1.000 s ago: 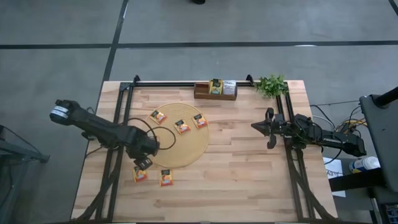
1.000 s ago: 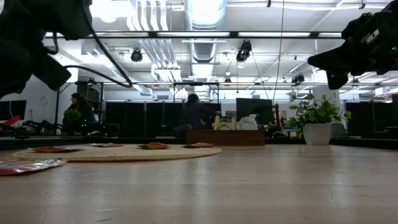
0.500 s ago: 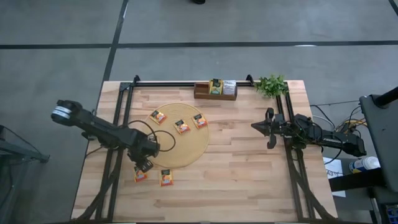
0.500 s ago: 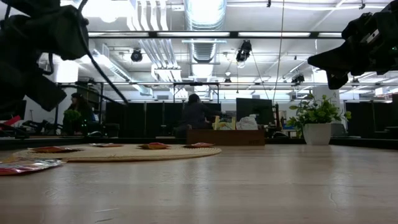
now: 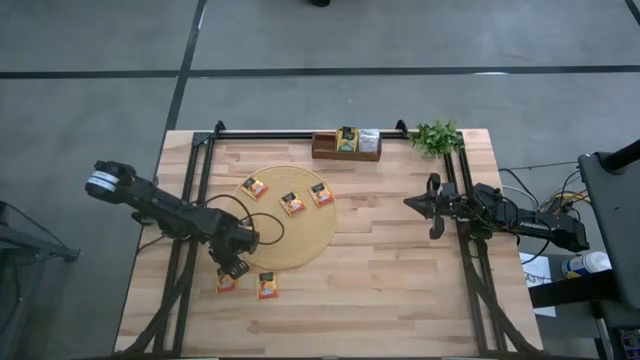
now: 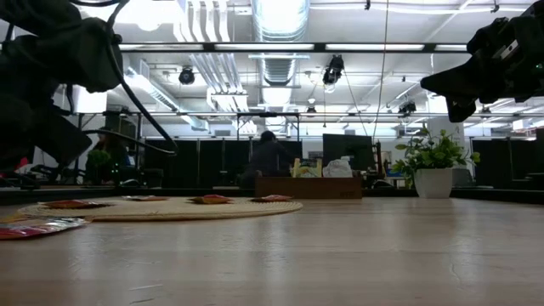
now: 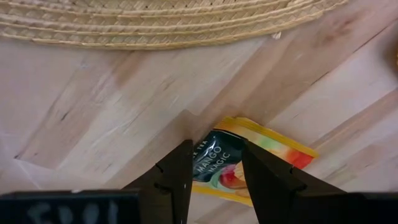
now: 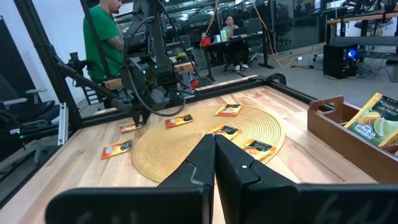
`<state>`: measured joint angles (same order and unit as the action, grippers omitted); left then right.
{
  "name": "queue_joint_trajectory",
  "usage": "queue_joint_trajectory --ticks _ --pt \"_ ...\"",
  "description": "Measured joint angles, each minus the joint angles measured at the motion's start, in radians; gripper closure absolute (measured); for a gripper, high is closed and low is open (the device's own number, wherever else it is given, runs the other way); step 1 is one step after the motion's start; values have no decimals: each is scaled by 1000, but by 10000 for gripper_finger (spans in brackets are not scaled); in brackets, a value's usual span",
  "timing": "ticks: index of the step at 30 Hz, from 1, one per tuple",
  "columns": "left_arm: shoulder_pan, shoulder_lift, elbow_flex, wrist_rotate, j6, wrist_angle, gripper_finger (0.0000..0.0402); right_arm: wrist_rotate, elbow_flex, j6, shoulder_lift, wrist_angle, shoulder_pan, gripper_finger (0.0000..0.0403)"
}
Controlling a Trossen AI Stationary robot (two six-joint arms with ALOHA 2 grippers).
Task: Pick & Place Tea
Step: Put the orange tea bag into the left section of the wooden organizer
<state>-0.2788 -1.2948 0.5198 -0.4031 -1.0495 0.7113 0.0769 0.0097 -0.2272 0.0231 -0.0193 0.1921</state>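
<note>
An orange tea sachet [image 7: 273, 146] marked "Mango Magic" lies flat on the wood just off the near-left rim of the round woven mat [image 5: 285, 235]. My left gripper [image 5: 231, 268] is over it, pointing steeply down and open, one finger on each side of the sachet's printed middle [image 7: 215, 163]. A second orange sachet [image 5: 268, 287] lies beside it. Four more lie on the mat [image 5: 292, 203]. My right gripper [image 5: 412, 203] waits shut at the table's right, level above the wood. My left gripper comes at the sachet from above, slanting, its open fingers [image 7: 180, 171] astride the dark printed part. The sachet lies flat on the table. I cannot tell whether the fingertips touch it.
A brown wooden tray [image 5: 325, 150] holding green-yellow and white sachets stands at the far edge, with a small potted plant [image 5: 437, 137] to its right. Black frame rails run along both table sides. In the right wrist view a person in green [image 8: 102, 37] stands beyond the table.
My left gripper has sunk toward the sachet by the mat's near-left rim and tipped to point more steeply down. Its jaws have kept the same gap. The sachets have not moved.
</note>
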Motion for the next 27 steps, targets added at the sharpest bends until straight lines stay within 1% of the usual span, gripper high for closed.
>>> queue_joint_trajectory --ticks 9,15,18,21,22,24,27 --pt "-5 -108 0 8 43 -6 264 0 0 0 0 0 0 394" --pt "-4 -179 11 -32 75 -13 270 0 0 0 0 0 0 394" --pt "-4 -192 21 -35 84 -5 305 0 0 0 0 0 0 394" --pt "-5 -192 25 -26 89 2 372 0 0 0 -1 0 0 394" --pt "-5 -192 26 -25 88 4 385 0 0 0 -2 0 0 394" --pt "-6 -192 30 -23 88 7 396 -1 0 0 -1 0 0 394" --pt "-7 -189 44 -15 89 30 400 -1 0 0 -1 0 0 394"
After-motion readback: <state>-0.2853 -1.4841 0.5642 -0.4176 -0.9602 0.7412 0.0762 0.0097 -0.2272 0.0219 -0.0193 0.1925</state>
